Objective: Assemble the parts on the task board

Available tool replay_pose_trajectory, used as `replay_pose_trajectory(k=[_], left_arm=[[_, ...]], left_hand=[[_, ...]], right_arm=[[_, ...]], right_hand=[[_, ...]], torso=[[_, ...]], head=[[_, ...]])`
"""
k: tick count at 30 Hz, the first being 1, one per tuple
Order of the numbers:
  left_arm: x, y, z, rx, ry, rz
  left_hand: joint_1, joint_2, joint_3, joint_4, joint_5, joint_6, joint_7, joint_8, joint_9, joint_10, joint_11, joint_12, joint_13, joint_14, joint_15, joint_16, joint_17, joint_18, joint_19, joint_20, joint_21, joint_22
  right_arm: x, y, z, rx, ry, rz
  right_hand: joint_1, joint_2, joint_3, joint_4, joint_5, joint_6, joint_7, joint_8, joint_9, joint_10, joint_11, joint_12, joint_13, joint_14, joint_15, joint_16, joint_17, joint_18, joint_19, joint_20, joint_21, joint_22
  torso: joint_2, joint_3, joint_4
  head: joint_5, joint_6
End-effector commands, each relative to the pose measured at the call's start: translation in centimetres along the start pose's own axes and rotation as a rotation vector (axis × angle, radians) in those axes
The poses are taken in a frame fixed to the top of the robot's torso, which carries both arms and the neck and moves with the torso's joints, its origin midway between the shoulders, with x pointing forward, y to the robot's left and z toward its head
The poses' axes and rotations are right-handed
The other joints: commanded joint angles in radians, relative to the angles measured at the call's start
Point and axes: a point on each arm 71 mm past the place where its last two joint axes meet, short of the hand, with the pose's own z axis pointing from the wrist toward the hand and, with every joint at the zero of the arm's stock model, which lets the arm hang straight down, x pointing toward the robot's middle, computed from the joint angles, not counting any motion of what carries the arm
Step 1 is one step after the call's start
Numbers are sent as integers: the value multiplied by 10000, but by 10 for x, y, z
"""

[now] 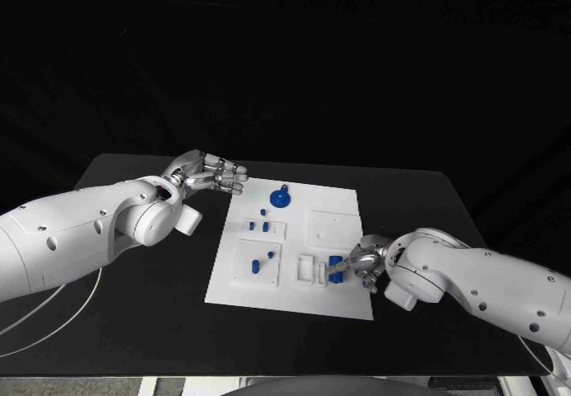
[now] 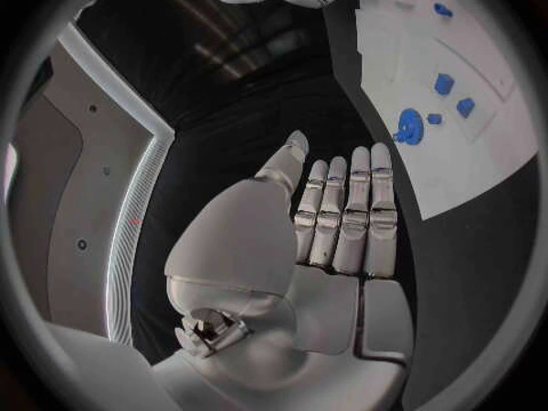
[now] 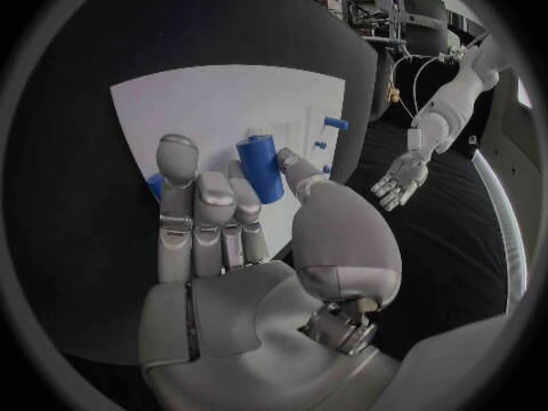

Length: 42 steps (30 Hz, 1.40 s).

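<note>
At lower right, the right hand (image 1: 365, 266) pinches a blue part (image 3: 260, 167) over the task board (image 1: 339, 202); the left hand (image 1: 212, 175), fingers apart and empty, hovers upper left.

The task board (image 1: 339, 210) lies between the hands: the left hand (image 1: 212, 175) hovers beside its far left corner. The right hand (image 1: 366, 264) holds a part (image 1: 336, 266) over its near right area.
</note>
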Motion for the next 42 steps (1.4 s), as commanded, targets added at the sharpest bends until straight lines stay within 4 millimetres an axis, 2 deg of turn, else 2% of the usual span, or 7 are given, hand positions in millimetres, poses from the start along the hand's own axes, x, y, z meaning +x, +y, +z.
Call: replay_pose_trajectory(k=[1,9,14,24,30,36,42], left_arm=[[3,-1,1,41,204,-97],[3,-1,1,47,198,-91],[4,-2,1,49,216,-93],[3,-1,1,23,161,-63],[3,-1,1,24,146,-53],[3,-1,1,17,135,-47],[3,-1,2,24,157,-51]], left_hand=[[-51,-4,-54,-9,2,-71,7,-10,-5,-58,-1,9,-2,-59,25,-5,11,10,10,49,25,-10],[-51,-5,-55,-7,3,-70,6,-9,-4,-59,0,10,-2,-64,27,-5,11,11,9,51,24,-15],[-50,-10,-58,-2,7,-69,6,-7,-3,-61,1,11,-2,-75,30,-5,11,12,4,55,22,-27],[-49,-33,-68,3,8,-86,12,-7,-3,-81,8,11,-1,-102,42,-6,9,10,-11,65,14,-47],[-49,-33,-68,3,8,-86,12,-7,-3,-81,8,11,-1,-102,42,-6,9,10,-11,65,14,-47],[-8,-25,-48,-4,8,-83,12,-8,-3,-83,9,10,-2,-105,39,-5,11,15,-11,65,16,-63],[-26,-28,-51,8,5,-86,16,-8,-3,-84,9,11,-2,-107,41,-6,11,14,-11,67,18,-69]], right_arm=[[0,4,-3,-1,-49,444],[2,14,-5,-224,80,477],[5,22,-3,-295,349,398],[6,28,3,-148,408,-102],[13,32,9,-52,660,-321],[16,32,13,74,847,-548],[18,34,16,99,834,-623]], right_hand=[[-95,-65,1,38,-26,61,-6,29,1,16,-35,-38,-15,-26,3,-46,-8,88,440,25,-6,7],[-111,-93,-31,109,-75,103,-17,28,-25,35,-43,-30,-18,-22,-10,-42,-6,85,448,11,16,33],[-123,-100,-96,204,-164,100,-14,27,-32,20,-37,-50,-33,-27,-6,-52,-15,79,442,13,28,58],[-83,-128,-201,419,-390,116,-16,28,-21,1,-35,-69,-50,-29,-1,-36,20,76,440,19,66,132],[-86,-147,-242,486,-408,138,-22,29,-11,-9,-34,-80,-59,-27,3,-31,37,69,433,24,63,153],[-89,-147,-284,537,-374,199,-40,29,11,-64,-42,-159,-112,-42,7,-89,9,58,413,27,2,154],[-88,-148,-294,545,-365,220,-47,34,18,-58,-45,-154,-112,-39,8,-94,17,51,419,28,6,168]], torso=[[2,4,21],[10,4,24],[10,-19,30],[12,-29,48],[18,0,46],[16,-15,33],[20,-7,25]], head=[[-8,11],[14,9],[12,0],[70,-20],[131,-7],[154,-16],[166,-17]])
